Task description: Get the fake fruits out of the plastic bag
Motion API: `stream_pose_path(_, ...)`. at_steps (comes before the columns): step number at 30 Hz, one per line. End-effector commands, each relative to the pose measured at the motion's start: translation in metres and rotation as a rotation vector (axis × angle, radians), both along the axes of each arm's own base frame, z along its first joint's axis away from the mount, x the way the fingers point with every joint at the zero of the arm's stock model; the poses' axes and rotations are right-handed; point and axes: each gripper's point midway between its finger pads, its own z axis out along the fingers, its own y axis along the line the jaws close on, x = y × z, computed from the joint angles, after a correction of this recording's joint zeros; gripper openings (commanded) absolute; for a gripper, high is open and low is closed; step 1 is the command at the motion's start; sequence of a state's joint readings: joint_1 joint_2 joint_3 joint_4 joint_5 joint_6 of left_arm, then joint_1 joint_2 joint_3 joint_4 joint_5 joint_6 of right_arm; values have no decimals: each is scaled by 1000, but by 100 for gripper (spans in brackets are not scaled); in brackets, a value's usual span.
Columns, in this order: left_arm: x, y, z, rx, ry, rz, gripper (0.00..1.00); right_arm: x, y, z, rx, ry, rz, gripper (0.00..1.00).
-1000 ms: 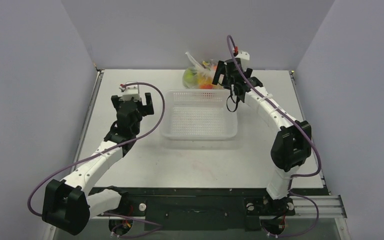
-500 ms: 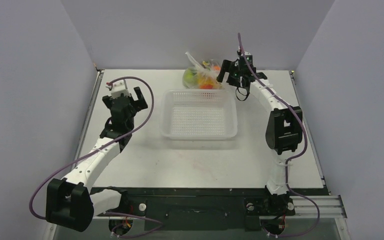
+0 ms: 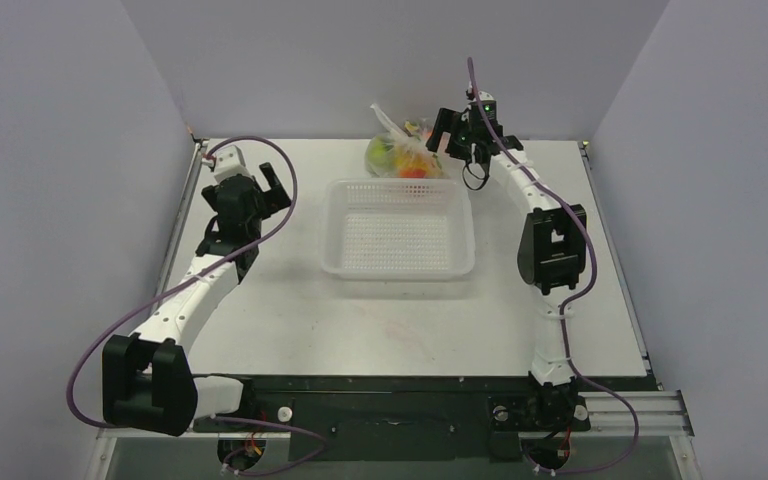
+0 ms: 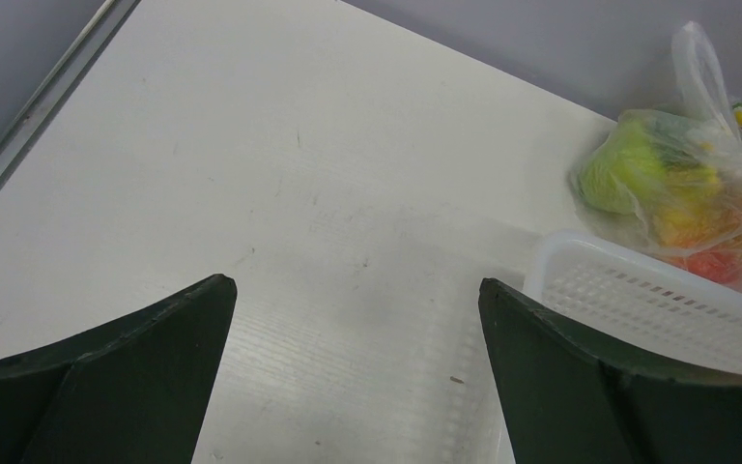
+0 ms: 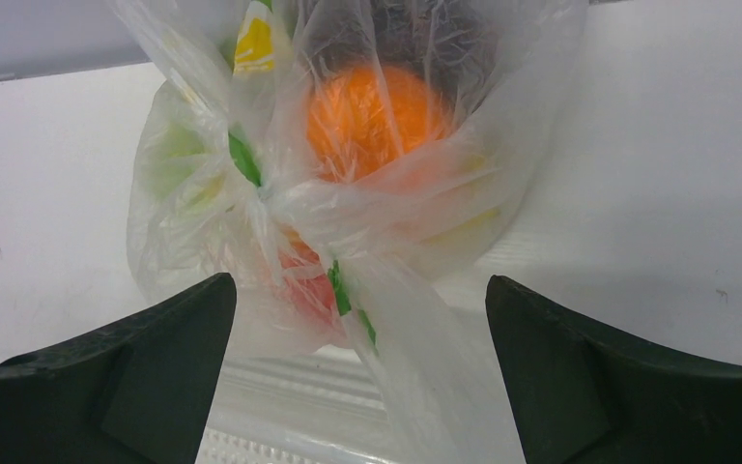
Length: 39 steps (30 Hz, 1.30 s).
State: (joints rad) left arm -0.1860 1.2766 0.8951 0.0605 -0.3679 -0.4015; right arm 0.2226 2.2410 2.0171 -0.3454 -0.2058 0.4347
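The plastic bag (image 3: 404,150) sits at the far edge of the table (image 3: 360,330), just behind the white basket (image 3: 400,272), with the fruits inside it; an orange (image 5: 367,116) shows plainly. The right gripper (image 3: 450,140) hangs just beside it, jaws spread wide and empty, with the bag's bunched neck between them. Whether a finger brushes the plastic, I can't tell. The left gripper (image 3: 272,188), also wide open and empty, is well off to the left.

text: none legible | labels, numbers: none legible | green marks on clear crinkly plastic bag (image 5: 396,193): too crumpled to read
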Motion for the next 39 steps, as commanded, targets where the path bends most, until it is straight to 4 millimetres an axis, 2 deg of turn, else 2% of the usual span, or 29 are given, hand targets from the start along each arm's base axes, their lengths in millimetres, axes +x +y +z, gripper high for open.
stream_pose_path(1,10,-3,27,-28,-55,-7,97,20,-1,17,4,-67,-48,96)
stream_pose_path(2,10,-5,27,-30,-57,-15,97,22,1,20,12,-72,-47,94)
stream_pose_path(5,12,-7,35,-8,-82,-46,97,24,10,12,28,-55,-22,87)
stream_pose_path(10,10,-2,36,-24,-71,-11,97,21,24,5,10,-50,-6,83)
stream_pose_path(12,11,-3,33,-5,-58,-26,97,22,27,3,3,-51,-13,75)
stream_pose_path(16,12,-1,29,28,-9,-9,97,29,21,4,12,-55,-59,46)
stream_pose_path(18,12,3,24,40,34,29,97,34,6,7,23,-58,-111,27)
stream_pose_path(21,15,4,21,53,72,37,97,36,-15,9,43,-47,-188,8)
stream_pose_path(22,15,3,20,50,75,32,97,37,-27,17,49,-57,-228,1)
stream_pose_path(23,16,2,21,47,74,28,97,34,-34,12,46,-43,-248,0)
stream_pose_path(25,16,-2,23,42,68,11,97,30,-55,23,47,-52,-301,0)
stream_pose_path(26,16,-7,24,40,65,-9,97,27,-73,15,33,-36,-350,0)
stream_pose_path(27,16,-8,26,46,58,-21,97,24,-82,25,36,-50,-372,0)
stream_pose_path(28,15,-13,28,44,52,-45,97,19,-97,15,31,-31,-405,0)
stream_pose_path(29,14,-15,31,49,44,-61,97,15,-104,25,37,-42,-418,0)
stream_pose_path(30,14,-19,32,45,40,-83,97,8,-117,13,31,-15,-443,0)
stream_pose_path(31,12,-21,35,46,31,-94,97,3,-123,22,35,-25,-456,0)
stream_pose_path(32,11,-25,34,41,32,-117,97,-7,-134,7,24,11,-474,0)
stream_pose_path(33,10,-28,38,43,18,-136,97,-14,-139,17,26,0,-483,0)
stream_pose_path(34,9,-34,36,38,20,-174,97,-27,-146,-1,5,44,-498,0)
stream_pose_path(35,7,-37,38,40,13,-194,97,-35,-152,10,-1,26,-514,0)
stream_pose_path(36,6,-44,40,31,11,-228,97,-50,-157,-6,-24,67,-523,0)
stream_pose_path(37,5,-48,39,33,17,-256,97,-60,-162,5,-34,48,-545,0)
stream_pose_path(38,3,-56,41,27,17,-302,97,-77,-167,-12,-56,90,-557,0)
stream_pose_path(39,1,-60,40,36,29,-332,97,-87,-173,-1,-66,68,-586,0)
